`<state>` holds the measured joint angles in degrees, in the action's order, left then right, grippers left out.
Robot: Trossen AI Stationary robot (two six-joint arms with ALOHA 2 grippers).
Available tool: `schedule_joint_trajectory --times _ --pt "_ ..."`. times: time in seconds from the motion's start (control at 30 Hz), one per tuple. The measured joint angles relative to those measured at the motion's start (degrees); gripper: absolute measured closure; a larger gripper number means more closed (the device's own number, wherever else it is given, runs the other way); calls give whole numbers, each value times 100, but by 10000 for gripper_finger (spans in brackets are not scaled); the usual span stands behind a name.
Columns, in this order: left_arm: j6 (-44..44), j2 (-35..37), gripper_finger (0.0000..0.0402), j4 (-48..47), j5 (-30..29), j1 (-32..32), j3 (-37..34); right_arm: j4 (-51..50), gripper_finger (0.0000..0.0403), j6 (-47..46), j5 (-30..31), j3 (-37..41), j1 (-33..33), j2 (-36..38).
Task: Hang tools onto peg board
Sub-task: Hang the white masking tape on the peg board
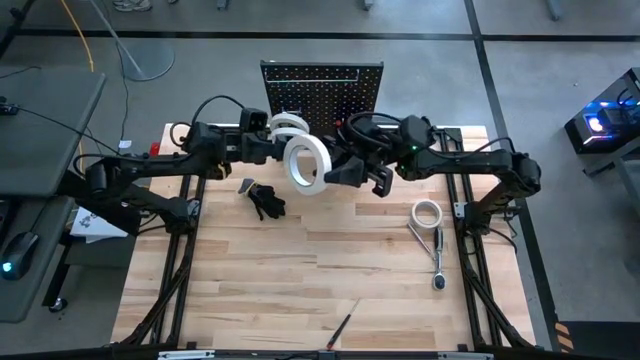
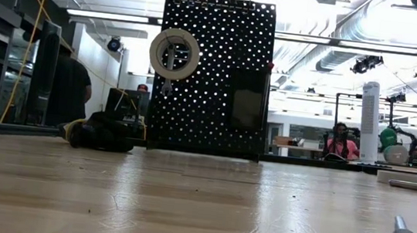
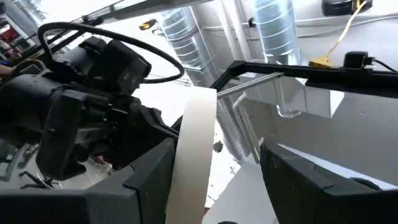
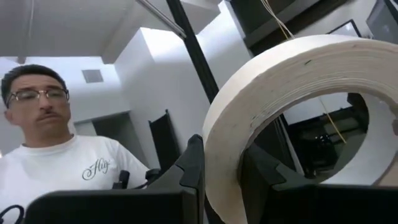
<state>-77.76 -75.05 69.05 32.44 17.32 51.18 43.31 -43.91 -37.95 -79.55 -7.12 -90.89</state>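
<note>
Leftmost over the wooden table [image 1: 300, 270], the left arm reaches toward the middle, its left gripper [image 1: 268, 140] standing with jaws apart; in its wrist view the edge of a white tape roll [image 3: 189, 155] runs between its dark fingers [image 3: 149, 180] with a gap showing on one side. Below that arm on the boards lies a small dark glove [image 1: 265, 200], seen in the low view as a black bundle [image 2: 102, 132] to the left of the peg board's foot. At the middle the large tape roll [image 1: 307, 163] is clamped in the right gripper [image 1: 335, 170], whose fingers pinch its rim [image 4: 249, 143]. Behind both grippers stands the peg board [image 1: 345, 90], upright at the table's far edge, with another white roll [image 2: 174, 53] hanging on its upper left. Farther right, beside the right arm's base, a smaller tape roll [image 1: 427, 212] and a silver ratchet [image 1: 438, 255] lie on the table. A slim black-handled screwdriver [image 1: 340, 328] rests near the front edge. A person in a white shirt [image 4: 68, 162] shows beyond the table.
</note>
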Motion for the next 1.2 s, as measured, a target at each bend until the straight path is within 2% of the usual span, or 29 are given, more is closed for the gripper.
schedule_joint_trajectory --times 0.3,0.6,0.73,0.9,1.03,1.1,1.2 --pt "74 -139 185 -308 248 -255 0 -44 354 195 390 -2 -23 -13" --pt "393 -186 193 -213 163 -193 1 -105 354 145 275 -2 6 -17" --pt "574 -186 235 -234 221 -194 2 -100 354 131 228 -2 1 -17" --pt "879 -195 336 -263 260 -192 2 -89 354 130 217 -2 5 -17" --pt "1029 -192 342 -306 308 -128 2 -54 352 -153 212 -4 3 -17" --pt "1029 -192 342 -309 372 -39 2 -35 322 -460 327 -4 3 -17" --pt "928 -163 342 -292 623 179 9 -66 254 -656 556 -2 -1 40"
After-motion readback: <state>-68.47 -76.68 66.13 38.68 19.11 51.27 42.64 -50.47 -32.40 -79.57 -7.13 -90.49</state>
